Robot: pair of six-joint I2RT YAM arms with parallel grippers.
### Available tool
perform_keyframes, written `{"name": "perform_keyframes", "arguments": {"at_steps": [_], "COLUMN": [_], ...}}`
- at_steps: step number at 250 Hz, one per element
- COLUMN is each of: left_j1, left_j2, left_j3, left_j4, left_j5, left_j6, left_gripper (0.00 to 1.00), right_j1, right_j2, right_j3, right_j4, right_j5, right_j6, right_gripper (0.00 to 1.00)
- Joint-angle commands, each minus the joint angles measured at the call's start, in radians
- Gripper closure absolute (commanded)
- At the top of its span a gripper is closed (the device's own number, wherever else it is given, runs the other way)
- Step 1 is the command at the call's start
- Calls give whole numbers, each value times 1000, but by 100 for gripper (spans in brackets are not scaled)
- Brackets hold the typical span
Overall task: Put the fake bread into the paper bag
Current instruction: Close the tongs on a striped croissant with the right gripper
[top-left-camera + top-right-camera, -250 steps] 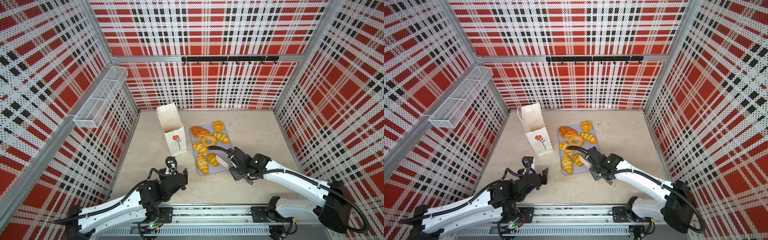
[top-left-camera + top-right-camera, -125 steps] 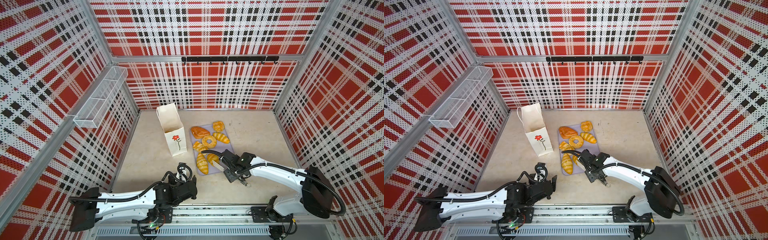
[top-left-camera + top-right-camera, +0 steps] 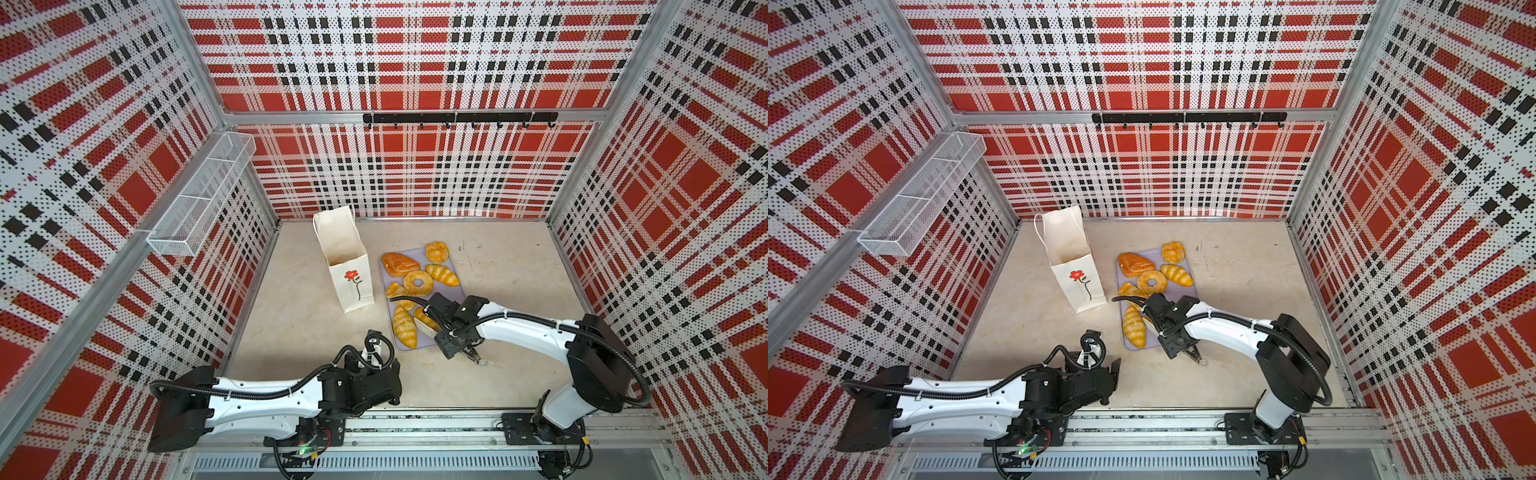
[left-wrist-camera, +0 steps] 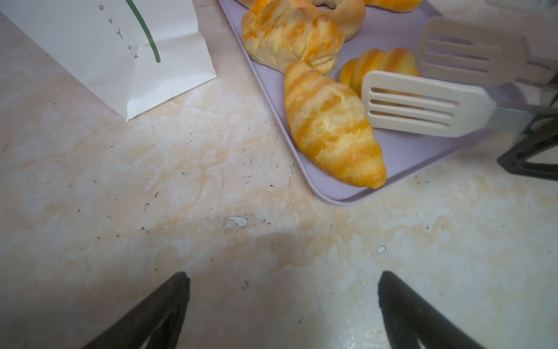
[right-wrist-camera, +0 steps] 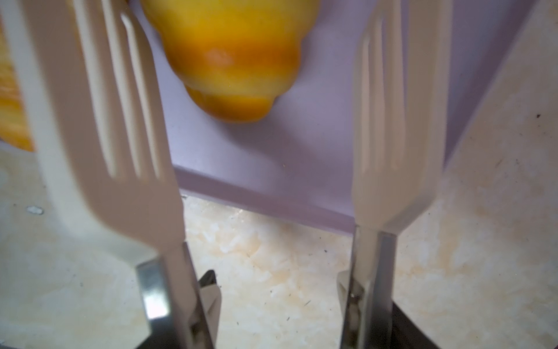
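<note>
At the near left, the left pincer hangs just over the bare worktop, its 2 fingers spread fully wide with nothing between them. Farther back and to its left stands the paper bag, upright with its mouth open and its red flower facing the near side, just beside the left edge of the lilac tray. The fake bread lies on that tray, and 7 pieces show in both top views. A dark loaf and a bun sit at the far end, with a ring doughnut, a croissant and a flaky square in the middle. A large croissant lies along the near left edge. To its right lies a small croissant. The right pincer grips white slotted tongs by their metal arms. The 2 tong blades stand apart on either side of the small croissant, and neither blade presses it.
</note>
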State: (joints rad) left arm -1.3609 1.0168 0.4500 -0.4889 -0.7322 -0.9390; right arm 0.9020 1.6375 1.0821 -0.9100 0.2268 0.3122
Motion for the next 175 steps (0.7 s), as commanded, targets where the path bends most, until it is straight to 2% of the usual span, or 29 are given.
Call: {"name": "perform_keyframes", "arguments": {"at_steps": [1, 18, 85, 175], "left_j1": [-11, -16, -37, -140], "left_j2": [-8, -16, -74, -142], "left_j3": [22, 20, 26, 25], "left_j4": [8, 1, -53, -105], "left_j5": [0, 4, 7, -63], "left_j6": [-17, -23, -40, -127], "left_gripper": [1, 1, 1, 1], "right_j1": [4, 3, 4, 4], "right_j2": [21, 19, -5, -216], "right_j3": [41, 48, 53, -26], "right_j4": [-29, -42, -98, -46], "right_j5": [18, 21, 23, -31], "right_j6": [19, 19, 10, 49], "right_gripper": [31, 33, 56, 60]}}
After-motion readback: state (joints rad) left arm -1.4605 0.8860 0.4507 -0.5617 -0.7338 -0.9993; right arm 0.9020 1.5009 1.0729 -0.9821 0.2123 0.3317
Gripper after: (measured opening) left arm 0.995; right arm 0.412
